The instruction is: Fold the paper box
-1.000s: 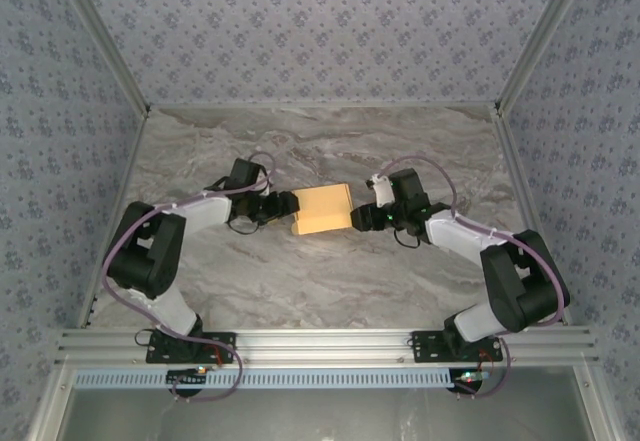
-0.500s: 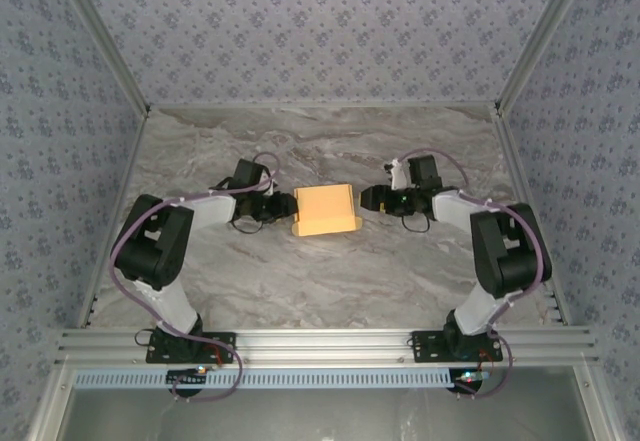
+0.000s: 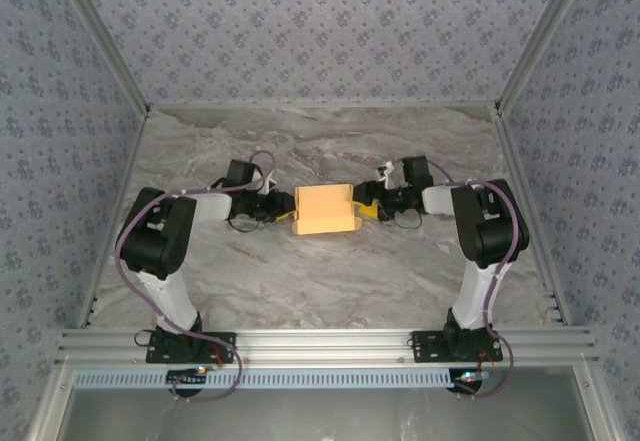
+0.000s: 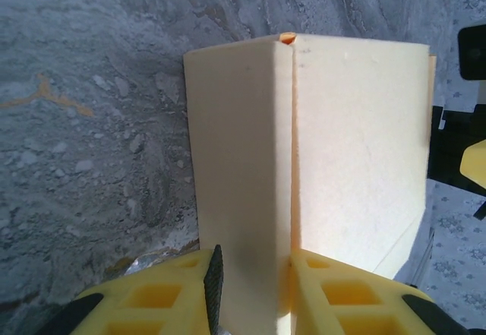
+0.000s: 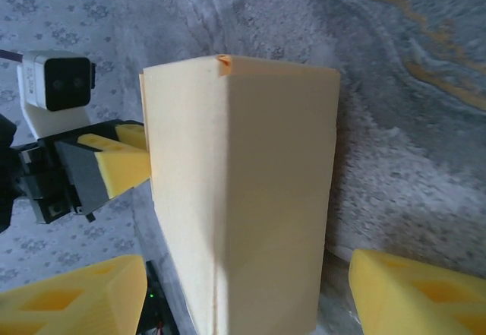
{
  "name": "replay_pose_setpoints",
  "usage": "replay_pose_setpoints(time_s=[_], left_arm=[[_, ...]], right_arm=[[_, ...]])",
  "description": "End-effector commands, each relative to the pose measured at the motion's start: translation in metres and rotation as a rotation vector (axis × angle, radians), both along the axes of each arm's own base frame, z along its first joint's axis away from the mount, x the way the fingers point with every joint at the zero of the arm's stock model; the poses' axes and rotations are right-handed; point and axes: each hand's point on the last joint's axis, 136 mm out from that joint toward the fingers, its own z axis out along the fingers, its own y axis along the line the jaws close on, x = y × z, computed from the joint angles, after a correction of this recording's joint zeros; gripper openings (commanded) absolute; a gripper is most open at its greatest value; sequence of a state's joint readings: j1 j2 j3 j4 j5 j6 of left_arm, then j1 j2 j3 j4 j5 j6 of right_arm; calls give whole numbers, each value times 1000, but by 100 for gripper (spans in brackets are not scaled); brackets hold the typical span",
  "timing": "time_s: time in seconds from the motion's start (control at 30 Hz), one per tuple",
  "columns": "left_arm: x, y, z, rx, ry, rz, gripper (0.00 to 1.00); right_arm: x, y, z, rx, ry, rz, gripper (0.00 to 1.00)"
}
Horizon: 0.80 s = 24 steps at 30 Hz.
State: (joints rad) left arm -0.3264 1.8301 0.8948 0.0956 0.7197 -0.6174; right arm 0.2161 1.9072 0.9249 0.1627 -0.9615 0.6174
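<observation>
Left gripper [image 3: 287, 213] pinched narrow on the near edge of the paper box [image 3: 324, 209] just ahead of it, likely anchoring it to the counter [image 3: 300, 281]. Right gripper [image 3: 362, 208] spread wide, straddling the opposite end, probably lining up a fold.

Left arm [image 3: 155, 241] and right arm [image 3: 490, 226]: white tube links, chunky black joint housings. Lilac cable [image 3: 120, 256] looped along each, down to black base plates [image 3: 190, 345] on the aluminium rail [image 3: 320, 339]. gripper fingers [image 4: 152, 298] yellow, square pockets, black ribbed pad. White boxy wrist camera [image 5: 57, 83], two dark lenses.
</observation>
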Motion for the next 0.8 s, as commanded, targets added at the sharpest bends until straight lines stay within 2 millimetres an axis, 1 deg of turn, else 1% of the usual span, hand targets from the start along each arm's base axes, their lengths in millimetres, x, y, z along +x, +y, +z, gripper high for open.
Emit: replay_pose_setpoints(time_s=[0.0,0.17,0.27,0.37,0.43,0.53,0.6,0.63,0.67,0.7,0.77], left_arm=[[-11,13,-30,58,80,27,28],[-8,19,-33,33,91,56,26],[-8,21,-33,22,93,60,26],[-7,18,-29,1,87,59,29],[-5,17,-25,-9,80,60,31],[-4,17,-17,-16,64,62,33],[-3,16,-10,-24,55,64,37],[-2,15,-7,-31,51,64,40],[-1,15,-2,-43,41,67,45],[0,14,5,-56,28,69,48],[3,13,23,-79,-21,73,56]], right_arm=[[-1,13,-7,45,79,11,74],[3,17,-13,58,114,-24,74],[4,21,-13,91,122,-30,72],[1,33,-11,109,125,-9,69],[-1,42,-7,133,122,3,65],[1,42,-1,141,118,-14,59],[2,41,0,137,128,-26,56],[3,39,1,139,136,-37,54],[4,36,1,140,150,-50,51],[4,34,2,145,163,-65,49],[4,31,6,156,187,-88,48]])
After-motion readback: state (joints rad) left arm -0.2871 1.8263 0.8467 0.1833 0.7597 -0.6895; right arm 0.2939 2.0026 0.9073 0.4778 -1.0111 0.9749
